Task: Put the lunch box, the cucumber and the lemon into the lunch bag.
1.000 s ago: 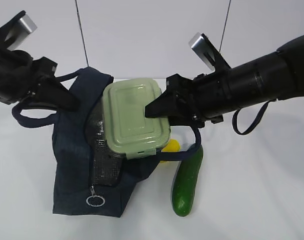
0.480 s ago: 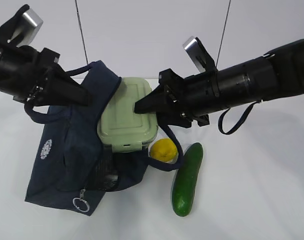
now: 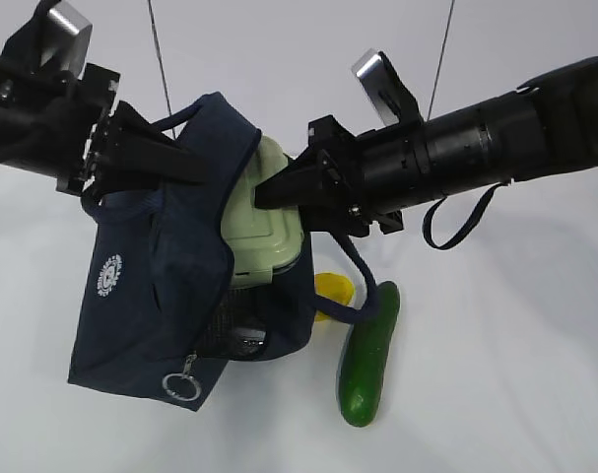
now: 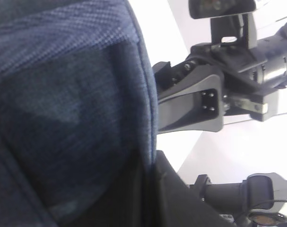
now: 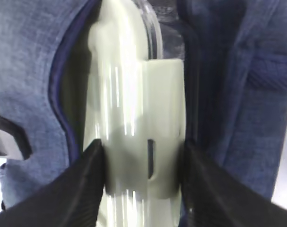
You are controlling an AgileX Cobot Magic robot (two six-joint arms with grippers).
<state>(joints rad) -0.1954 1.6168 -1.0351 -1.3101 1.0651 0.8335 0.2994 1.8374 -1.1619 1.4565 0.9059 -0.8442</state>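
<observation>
My left gripper [image 3: 195,168] is shut on the top rim of the navy lunch bag [image 3: 151,296] and holds it up off the table, opening facing right. In the left wrist view the bag fabric [image 4: 72,118] fills the left half of the frame beside one dark finger [image 4: 181,203]. My right gripper [image 3: 271,192] is shut on the sage-green lunch box [image 3: 271,232], which stands on edge, halfway inside the bag's mouth. In the right wrist view the lunch box [image 5: 129,94] sits between both fingers [image 5: 93,184]. The lemon [image 3: 334,292] lies partly hidden behind the bag. The cucumber [image 3: 369,355] lies on the table to the right.
The bag's metal ring pull [image 3: 183,386] hangs at its lower front corner. A loop handle [image 3: 358,296] droops over the lemon and the cucumber's top. The white table [image 3: 496,374] spreads to the right of the cucumber.
The left gripper has lifted and tipped the bag more upright. The right gripper has pushed the lunch box left, turned on edge, deeper into the bag's mouth. The lemon is now more hidden.
</observation>
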